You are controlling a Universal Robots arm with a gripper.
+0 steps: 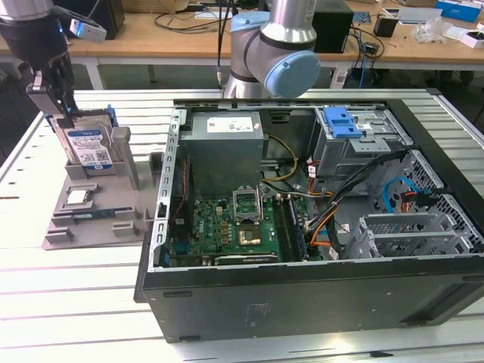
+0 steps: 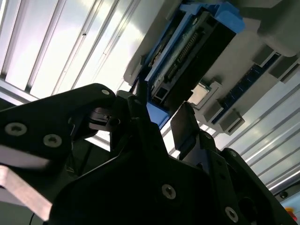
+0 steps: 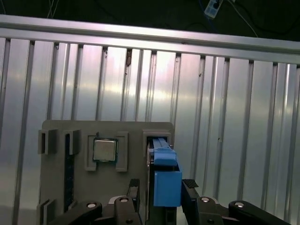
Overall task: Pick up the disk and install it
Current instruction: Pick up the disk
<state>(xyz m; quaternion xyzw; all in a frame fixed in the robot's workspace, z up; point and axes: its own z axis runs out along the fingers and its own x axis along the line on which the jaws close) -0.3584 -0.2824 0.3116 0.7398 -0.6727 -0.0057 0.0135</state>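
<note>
The disk (image 1: 89, 147), a silver drive with a white-and-blue label in a blue bracket, stands on edge in a slot of the grey holder (image 1: 91, 219) at the exterior view's left. My gripper (image 1: 64, 113) hangs directly over its top edge. In the first wrist view the two black fingers (image 3: 134, 188) straddle the blue bracket of the disk (image 3: 166, 183), with a narrow gap showing on one side. The gripper (image 3: 161, 187) is open around it. The second wrist view shows the disk (image 2: 187, 47) edge-on, its blue end between the fingertips of the gripper (image 2: 161, 117).
The holder also carries a small square chip (image 1: 79, 197) and a thin memory stick (image 1: 94, 215). An open computer case (image 1: 302, 212) lies on the slatted table at the exterior view's right, with a blue-tabbed drive bay (image 1: 340, 121) at its back. The arm's base (image 1: 265, 60) stands behind the case.
</note>
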